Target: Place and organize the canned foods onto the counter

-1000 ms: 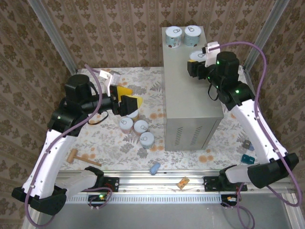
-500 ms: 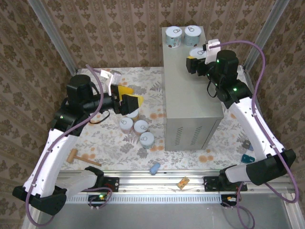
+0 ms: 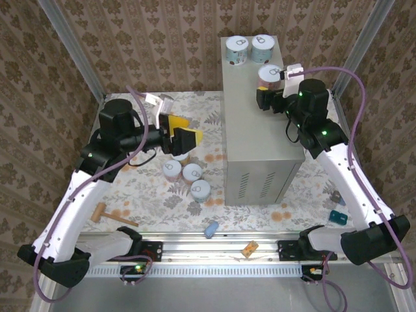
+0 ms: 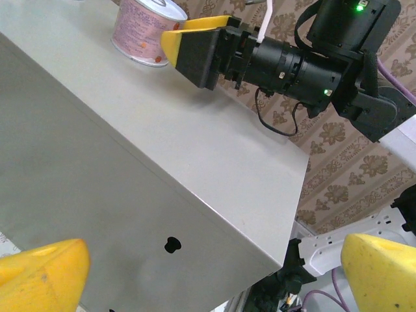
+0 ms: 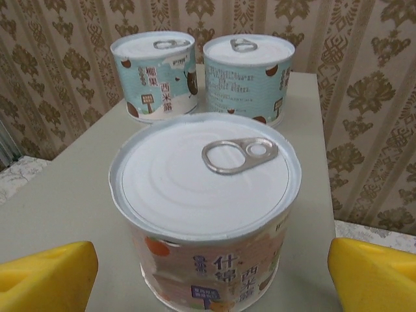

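Damask wallpaper closes in on three sides and a floral sheet (image 3: 146,195) covers the floor. Over on the left, the left gripper (image 3: 187,130) hangs above the sheet, yellow fingers (image 4: 40,276) spread wide with nothing between them; its own camera crops both tips at the bottom edge. Under it a half-hidden can (image 3: 181,156) shows only a sliver of label, just beside a tight cluster of three cans (image 3: 192,173) upright on the sheet. Nearer the bases lie a wooden mallet (image 3: 103,212), a blue lump (image 3: 211,229) and a tan block (image 3: 249,247). Moving right, the grey counter (image 3: 260,140) stands tall, vent slits on its near face. At its far end a pair of light-blue cans (image 3: 238,49) sits side by side, and just in front stands a third can (image 3: 268,71), pull-tab up. The right gripper (image 3: 274,86) is just short of it with jaws apart, yellow pads (image 5: 45,276) clear of the tin. Far right, small teal and grey bits (image 3: 337,216) are too small to make out.
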`<state>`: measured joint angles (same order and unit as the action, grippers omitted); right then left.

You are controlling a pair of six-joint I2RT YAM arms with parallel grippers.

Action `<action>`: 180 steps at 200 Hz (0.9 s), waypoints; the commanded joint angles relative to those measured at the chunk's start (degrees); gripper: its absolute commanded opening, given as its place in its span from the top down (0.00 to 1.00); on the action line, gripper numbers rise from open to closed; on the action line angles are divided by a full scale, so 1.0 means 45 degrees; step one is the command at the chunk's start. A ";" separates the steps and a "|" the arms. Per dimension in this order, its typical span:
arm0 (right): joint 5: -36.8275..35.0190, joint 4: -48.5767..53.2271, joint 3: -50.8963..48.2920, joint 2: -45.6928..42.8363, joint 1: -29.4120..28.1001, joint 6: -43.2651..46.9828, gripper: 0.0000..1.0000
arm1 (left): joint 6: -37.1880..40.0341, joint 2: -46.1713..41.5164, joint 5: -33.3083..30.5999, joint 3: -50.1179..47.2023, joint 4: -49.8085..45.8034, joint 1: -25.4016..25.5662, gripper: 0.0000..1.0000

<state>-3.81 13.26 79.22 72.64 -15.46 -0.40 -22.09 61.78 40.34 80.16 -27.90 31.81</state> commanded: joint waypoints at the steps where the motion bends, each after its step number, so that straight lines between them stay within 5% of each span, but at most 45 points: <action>1: -0.0047 -0.0489 -0.0145 -0.0050 0.0086 -0.0018 0.10 | 0.0549 0.0038 -0.0682 0.0407 -0.0264 0.0372 0.00; 55: -0.0002 -0.0884 0.0112 0.0557 0.0158 0.0065 0.25 | 0.0807 0.0117 -0.1559 0.0402 -0.0514 0.0777 0.00; 180: 0.0419 -0.0566 0.2058 0.2899 0.0456 0.0461 0.31 | 0.0948 0.0639 -0.1599 0.0467 -0.0255 0.0821 0.00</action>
<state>-2.72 10.04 86.13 83.79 -13.76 0.27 -19.38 64.29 33.15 80.36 -30.11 35.22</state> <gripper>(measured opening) 0.691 0.999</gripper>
